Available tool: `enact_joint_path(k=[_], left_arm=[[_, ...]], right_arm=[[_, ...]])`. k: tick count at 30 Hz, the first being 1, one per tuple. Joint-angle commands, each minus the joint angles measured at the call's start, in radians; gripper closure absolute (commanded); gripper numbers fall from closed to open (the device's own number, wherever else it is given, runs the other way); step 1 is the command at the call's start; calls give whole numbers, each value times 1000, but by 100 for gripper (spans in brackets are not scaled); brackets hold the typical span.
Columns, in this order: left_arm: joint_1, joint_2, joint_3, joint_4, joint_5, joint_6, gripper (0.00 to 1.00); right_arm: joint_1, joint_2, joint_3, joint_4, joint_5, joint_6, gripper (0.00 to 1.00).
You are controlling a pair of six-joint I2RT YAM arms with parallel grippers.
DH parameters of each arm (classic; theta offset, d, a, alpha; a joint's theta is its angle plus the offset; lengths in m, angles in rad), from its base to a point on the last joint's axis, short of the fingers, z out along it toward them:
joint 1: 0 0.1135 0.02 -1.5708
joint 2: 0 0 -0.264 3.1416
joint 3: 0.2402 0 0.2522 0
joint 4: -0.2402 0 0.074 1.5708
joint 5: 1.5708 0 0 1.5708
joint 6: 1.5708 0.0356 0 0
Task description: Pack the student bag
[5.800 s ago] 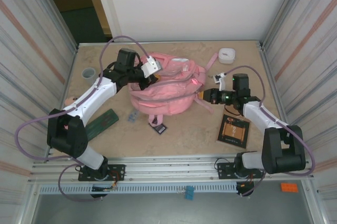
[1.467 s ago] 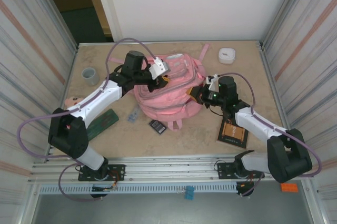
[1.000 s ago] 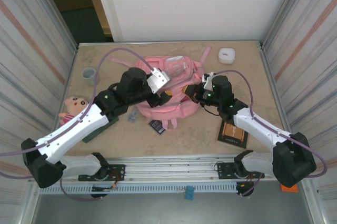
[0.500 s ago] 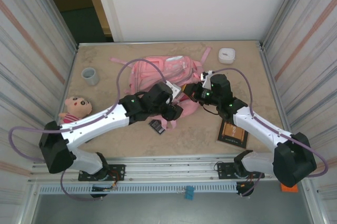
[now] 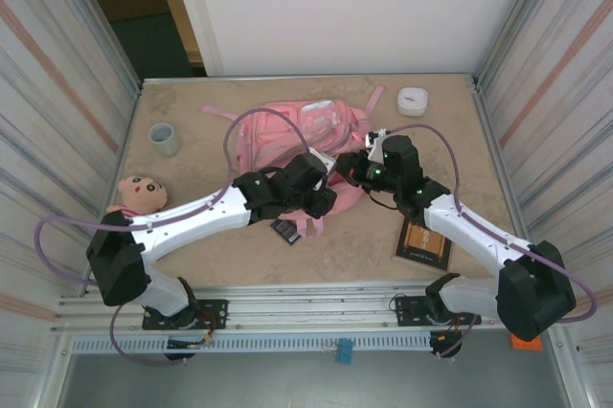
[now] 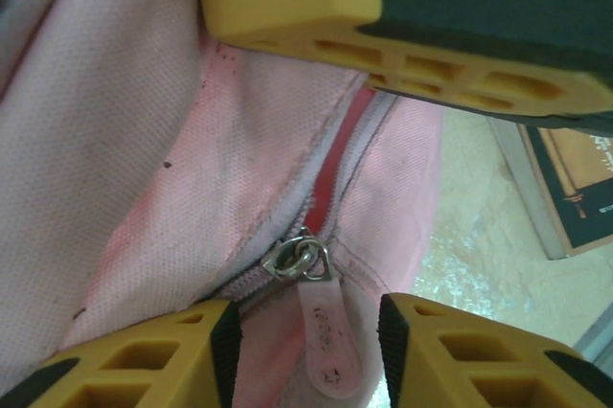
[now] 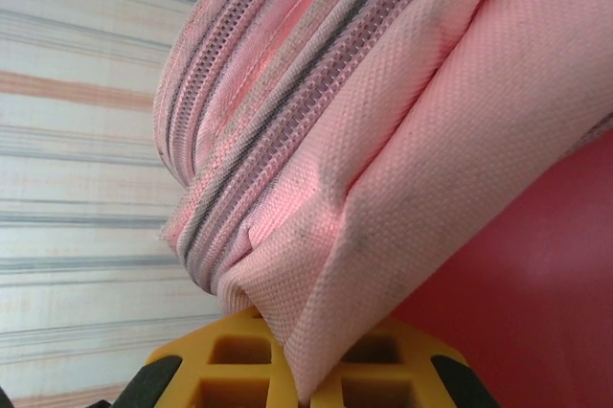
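The student bag [image 5: 287, 130], a pink backpack, lies in the middle of the table. My left gripper [image 5: 323, 200] is low at its near right side. In the left wrist view this gripper [image 6: 305, 327] is open, its yellow fingers [image 6: 153, 355] on either side of a pink zipper pull [image 6: 324, 339] hanging from a metal slider [image 6: 295, 260], with gaps on both sides. My right gripper [image 5: 348, 167] is at the bag's right edge. In the right wrist view that gripper [image 7: 306, 370] is shut on a fold of the bag's fabric [image 7: 383, 188].
A brown book [image 5: 424, 238] lies at the right front, a dark card [image 5: 285, 231] just in front of the bag. A grey cup [image 5: 164, 138] and a doll [image 5: 139, 193] are on the left, a white box [image 5: 413, 101] at the back right. Ribbed walls stand close on both sides.
My left arm has swung from the bag's top left over to its near right side and come down around the zipper pull, jaws narrowing. The right gripper has opened and closed again on the bag.
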Motion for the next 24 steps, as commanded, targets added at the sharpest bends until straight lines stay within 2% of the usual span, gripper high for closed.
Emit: enact_joint_path(k=[1,6,10,17,24], left_arm=[[-6,18,22,-42,-65,-39,65],[-6,-6,-14,-46,-79,-46,90],[4,-59,-70,-12,-27,-29,100],[52,-167,-189,31,64,-28,100],[133,-299,-333,97,128,17,100]], right_arm=[[11,-42,73,81,-4,-13,100],[9,-55,70,33,9,-36,100],[-12,-56,70,5,-9,-51,100],[-93,-85,71,-71,-55,-94,100],[-238,-122,70,-165,-138,-156,100]])
